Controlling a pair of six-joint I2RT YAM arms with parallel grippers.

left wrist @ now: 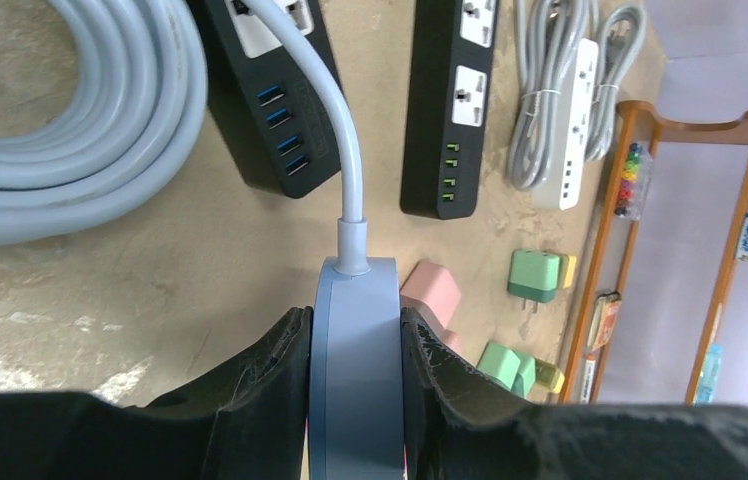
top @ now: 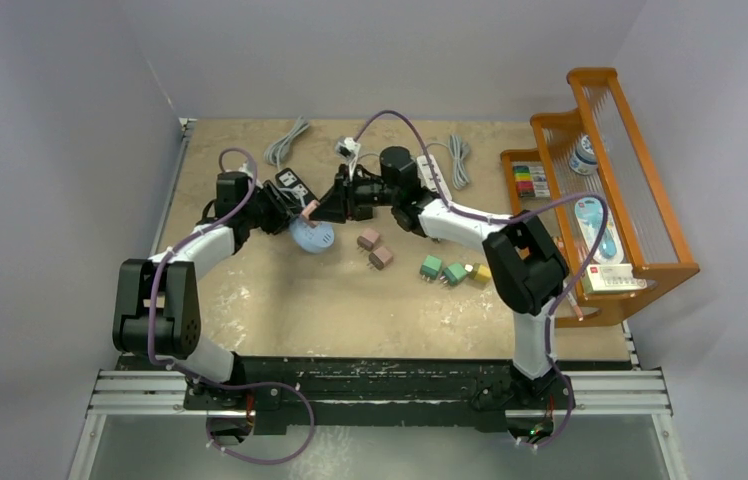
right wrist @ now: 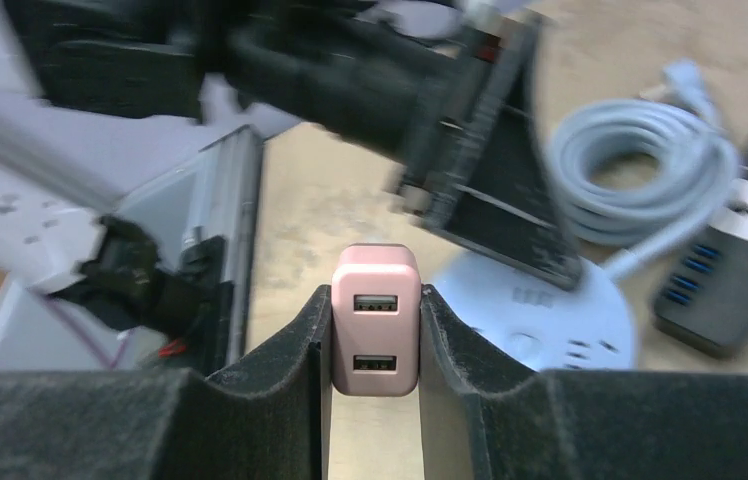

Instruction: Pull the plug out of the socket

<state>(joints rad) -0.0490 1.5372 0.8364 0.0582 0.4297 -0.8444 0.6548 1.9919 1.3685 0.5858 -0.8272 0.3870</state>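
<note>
The socket is a round pale-blue disc (top: pixel 314 238) with a grey cord. My left gripper (left wrist: pixel 355 320) is shut on it, and the disc (left wrist: pixel 355 370) stands edge-on between the fingers. The plug is a pink two-port USB charger (right wrist: pixel 375 320), and my right gripper (right wrist: pixel 375 300) is shut on its sides. In the right wrist view the socket's face (right wrist: pixel 550 325) lies just right of the plug. That view is blurred, and the plug's pins are hidden. In the top view the two grippers (top: pixel 295 222) (top: pixel 316 210) meet over the disc, with the plug (top: pixel 305 212) between them.
Two black power strips (left wrist: pixel 265 90) (left wrist: pixel 450 110) and a white strip (left wrist: pixel 570 130) lie beyond, next to a grey cable coil (left wrist: pixel 60 120). Loose pink (top: pixel 375 249), green (top: pixel 443 270) and yellow (top: pixel 480 272) plugs lie mid-table. An orange rack (top: pixel 600 200) stands at the right.
</note>
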